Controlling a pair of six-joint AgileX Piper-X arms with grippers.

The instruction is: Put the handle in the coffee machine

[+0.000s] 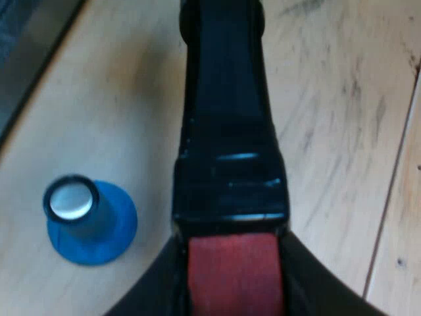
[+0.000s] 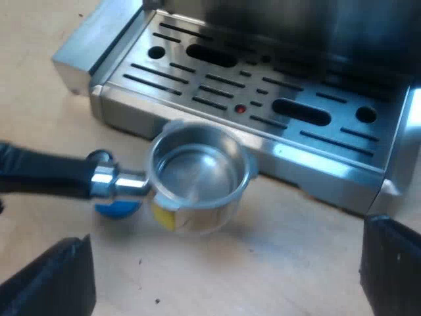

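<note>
Snugly, left jaws clamp the handle (image 1: 227, 131); right jaws gape.

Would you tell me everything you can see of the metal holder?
The metal holder has a shiny steel basket, empty, open side up, with a yellow patch low on its wall. A chrome collar joins it to a dark handle ending in red. It hangs before the espresso machine's drip tray, above the blue tamper. My left gripper clasps the red end.

A pale wooden tabletop (image 1: 329, 99) was seen, marked by grey streaks and small dark specks along the grain. A thin dark seam (image 1: 389, 197) was shown between two boards. The wood was lit softly and evenly.
</note>
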